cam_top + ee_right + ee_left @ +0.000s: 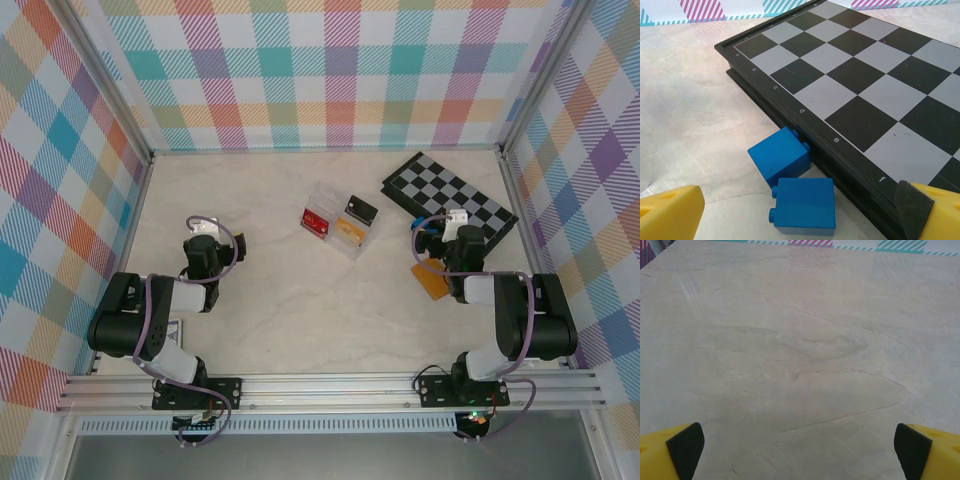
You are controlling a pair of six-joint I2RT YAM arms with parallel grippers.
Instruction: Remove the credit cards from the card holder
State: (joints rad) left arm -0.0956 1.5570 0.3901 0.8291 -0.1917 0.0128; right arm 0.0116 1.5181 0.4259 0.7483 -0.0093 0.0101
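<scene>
Top view: my left pincer [205, 230] is over the bare surface [290, 300]. My right pincer [455, 222] is at the chequered board [450, 195], and the tan card holder [432, 283] lies partly under that arm. Left wrist cam: pincer [799, 452] released, fingers wide over the marble. Right wrist cam: pincer [795, 215] released too, with two blue cubes [792, 180] right against the board's edge.

The compartment tray [340, 222] lies midway across the table [280, 300], with the board [450, 195] right of it and farther. Two cubes [780, 155] sit against the board's left edge, the card holder [432, 281] just nearer.
</scene>
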